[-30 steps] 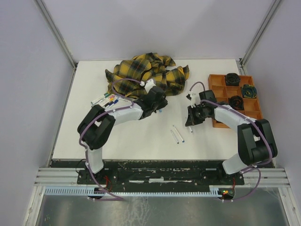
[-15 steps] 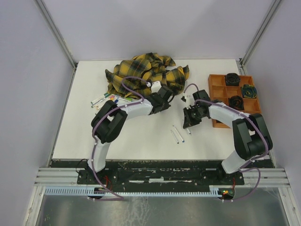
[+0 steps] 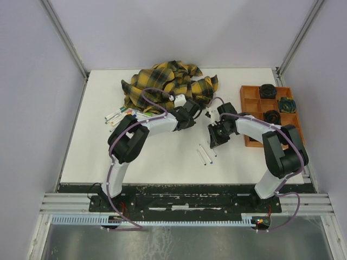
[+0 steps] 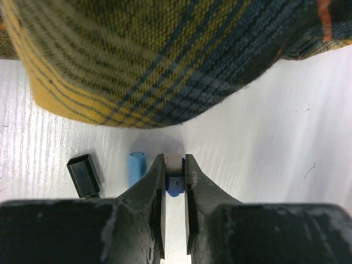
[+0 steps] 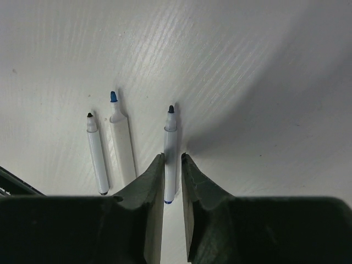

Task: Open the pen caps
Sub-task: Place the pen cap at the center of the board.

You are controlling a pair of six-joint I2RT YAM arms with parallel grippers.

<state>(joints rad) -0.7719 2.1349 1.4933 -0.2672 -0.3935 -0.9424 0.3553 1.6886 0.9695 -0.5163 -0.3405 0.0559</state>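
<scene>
We are aiming to rise straight up, right end effector (image 5: 172,157) slightly open astride the pen (image 5: 170,140), left end effector (image 4: 175,158) narrowly parted, its hold on the blue cap (image 4: 174,187) unclear.

- No text, label, brand, number or sign can be read in any view.
- The pens (image 5: 122,148) are one lying between the fingers of the right gripper (image 5: 172,158) and two just to one side of them. Their barrels are plain white, with no legible print.
- The pen caps (image 4: 137,168) are beside and between the fingers of the left gripper (image 4: 175,158). No marking on them can be made out.
</scene>
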